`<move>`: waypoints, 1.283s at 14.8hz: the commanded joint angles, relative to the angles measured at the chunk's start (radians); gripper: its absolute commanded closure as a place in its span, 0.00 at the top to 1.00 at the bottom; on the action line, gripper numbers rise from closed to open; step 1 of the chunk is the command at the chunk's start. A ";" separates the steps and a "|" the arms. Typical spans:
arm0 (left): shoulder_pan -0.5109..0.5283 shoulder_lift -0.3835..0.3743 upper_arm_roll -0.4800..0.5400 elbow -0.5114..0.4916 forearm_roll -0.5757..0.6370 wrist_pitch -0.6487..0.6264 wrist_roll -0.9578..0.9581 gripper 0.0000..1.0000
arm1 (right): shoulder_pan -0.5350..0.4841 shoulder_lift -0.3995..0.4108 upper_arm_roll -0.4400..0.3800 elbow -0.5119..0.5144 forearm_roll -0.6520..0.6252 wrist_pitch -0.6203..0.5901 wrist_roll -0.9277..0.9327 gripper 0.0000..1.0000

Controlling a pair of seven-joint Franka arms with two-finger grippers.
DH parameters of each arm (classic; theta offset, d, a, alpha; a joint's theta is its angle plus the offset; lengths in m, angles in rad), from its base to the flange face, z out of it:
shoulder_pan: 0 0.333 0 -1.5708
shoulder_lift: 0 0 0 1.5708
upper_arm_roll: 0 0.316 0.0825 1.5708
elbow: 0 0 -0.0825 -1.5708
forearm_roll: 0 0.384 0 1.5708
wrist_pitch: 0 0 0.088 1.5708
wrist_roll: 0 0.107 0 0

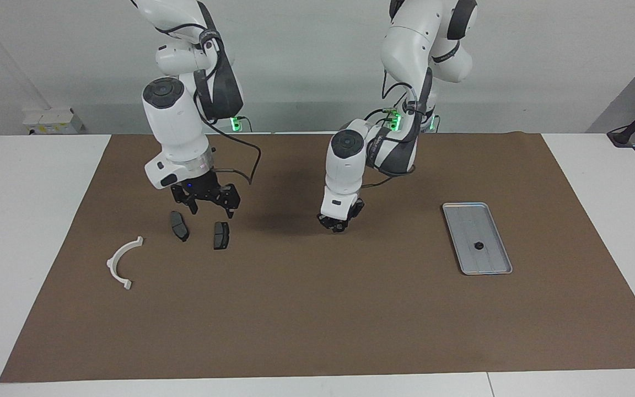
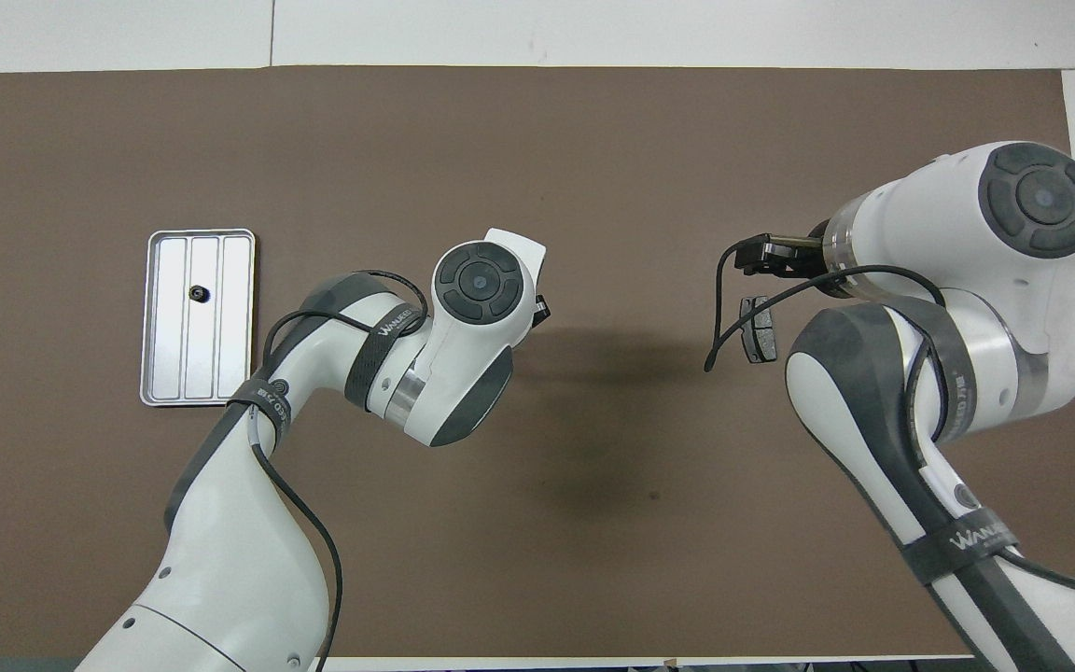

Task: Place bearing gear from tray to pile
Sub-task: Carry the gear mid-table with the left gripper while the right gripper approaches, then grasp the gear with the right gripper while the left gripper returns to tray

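Here the one container on the table is the tray [image 1: 485, 263], a flat silver-grey metal piece with a raised rim and lengthwise ridges, lying on the brown mat [image 1: 317, 309] toward the left arm's end. It holds a single thing: one small dark bearing gear [image 1: 478, 245], sitting on the tray's middle strip, touched by neither arm. Toward the right arm's end lies the pile of three loose parts: one white half-ring bracket [image 1: 123, 263] and two dark brake-pad-shaped pieces [image 1: 179, 226], side by side but apart, with the bracket farther from the robots than both. The left gripper [image 1: 338, 225] hangs low over bare mat about midway between tray and pile, pointing down; its fingertips are drawn close together, and whether they pinch anything I cannot tell, since nothing shows between them. The right gripper [image 1: 209, 205] hovers well above the two pads with its jaws spread wide and nothing in them. In the overhead view only one pad [image 2: 760, 329] shows, the rest of the pile being hidden under the right arm.
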State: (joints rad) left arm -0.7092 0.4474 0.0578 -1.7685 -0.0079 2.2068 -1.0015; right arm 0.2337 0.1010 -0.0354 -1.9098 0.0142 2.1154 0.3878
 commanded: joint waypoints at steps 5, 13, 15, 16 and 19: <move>-0.018 -0.038 0.002 -0.086 0.028 0.094 -0.009 0.00 | 0.016 0.054 0.009 0.000 0.021 0.044 0.003 1.00; 0.103 -0.149 0.008 -0.003 0.043 -0.115 0.185 0.98 | 0.029 0.103 0.011 0.000 0.020 0.078 0.011 1.00; 0.209 -0.232 0.008 0.009 0.023 -0.185 0.321 0.98 | 0.042 0.103 0.011 -0.002 0.020 0.081 0.049 1.00; 0.268 -0.254 0.014 0.017 0.016 -0.217 0.421 0.98 | 0.067 0.105 0.012 -0.002 0.020 0.083 0.104 1.00; 0.462 -0.266 0.016 0.011 0.013 -0.251 0.726 0.98 | 0.163 0.132 0.011 -0.002 0.020 0.126 0.303 1.00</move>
State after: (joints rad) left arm -0.3429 0.1799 0.0883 -1.7339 0.0141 1.9590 -0.4239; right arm 0.3486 0.2108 -0.0222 -1.9101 0.0159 2.1999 0.5916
